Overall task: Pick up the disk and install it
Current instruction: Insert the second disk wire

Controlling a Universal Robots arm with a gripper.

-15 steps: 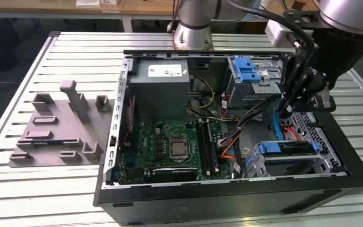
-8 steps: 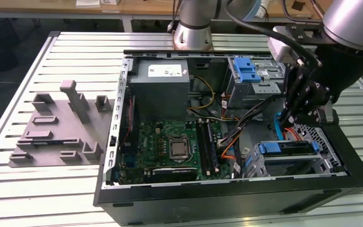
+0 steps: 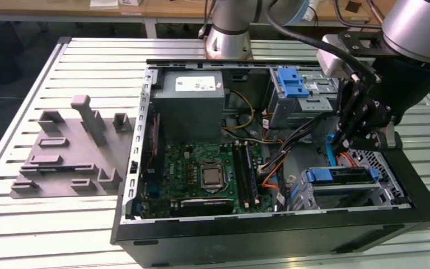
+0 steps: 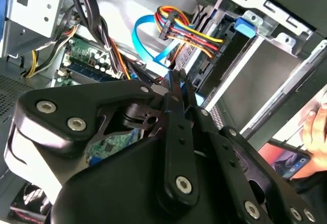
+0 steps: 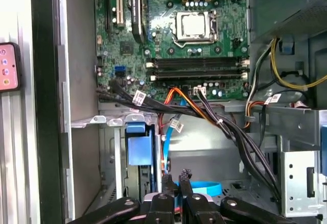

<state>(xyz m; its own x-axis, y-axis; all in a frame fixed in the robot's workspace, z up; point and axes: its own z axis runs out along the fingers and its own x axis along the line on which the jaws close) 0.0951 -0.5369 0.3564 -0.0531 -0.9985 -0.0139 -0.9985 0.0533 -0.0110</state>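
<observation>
Now claw (image 3: pixel 347 147) above installed disk (image 3: pixel 342 175)

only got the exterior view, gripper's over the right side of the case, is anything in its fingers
observer: no. In both wrist views the gripper has its fingers together with nothing between them.
operator: what's just past the tips
observer: a blue flat cable looping over the case floor, in the first wrist view.
operator: and the disk
observer: the disk sits in the drive cage beside the gripper, blue carrier end facing out. It looks slotted in, but I can't tell if it is fully seated.
</observation>
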